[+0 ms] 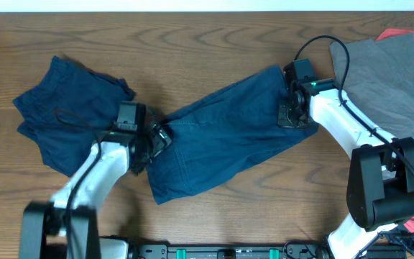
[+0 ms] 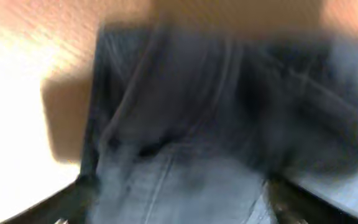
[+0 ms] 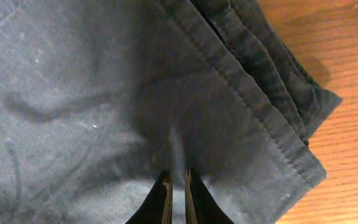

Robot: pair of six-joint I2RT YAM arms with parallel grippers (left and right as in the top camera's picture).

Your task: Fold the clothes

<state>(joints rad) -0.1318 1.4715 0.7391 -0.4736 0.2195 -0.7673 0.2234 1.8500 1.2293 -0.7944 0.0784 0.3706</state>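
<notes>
1. Navy shorts (image 1: 221, 137): one pair, lying crooked across the centre of the table, with a separate navy garment to the left. The left garment is rumpled and there is a gap between the two.
2. Left gripper (image 1: 155, 140): down on the cloth at the shorts' left end. Its wrist view is smeared, but its fingers are spread.
3. Right gripper (image 1: 293, 114): near a stitched corner at the shorts' right end, fingers pressed together on a thin ridge of the fabric.
4. Handling note, my judgement: flatten before folding. Draw both ends apart evenly and low, so the shorts flatten out and the slight pinch does not slip.
5. Grey garment (image 1: 387, 79): far right, near the shorts' end, with a red garment (image 1: 401, 34) showing at its far edge. Neither belongs in this fold.
6. Table (image 1: 214, 36): brown wood grain.
</notes>
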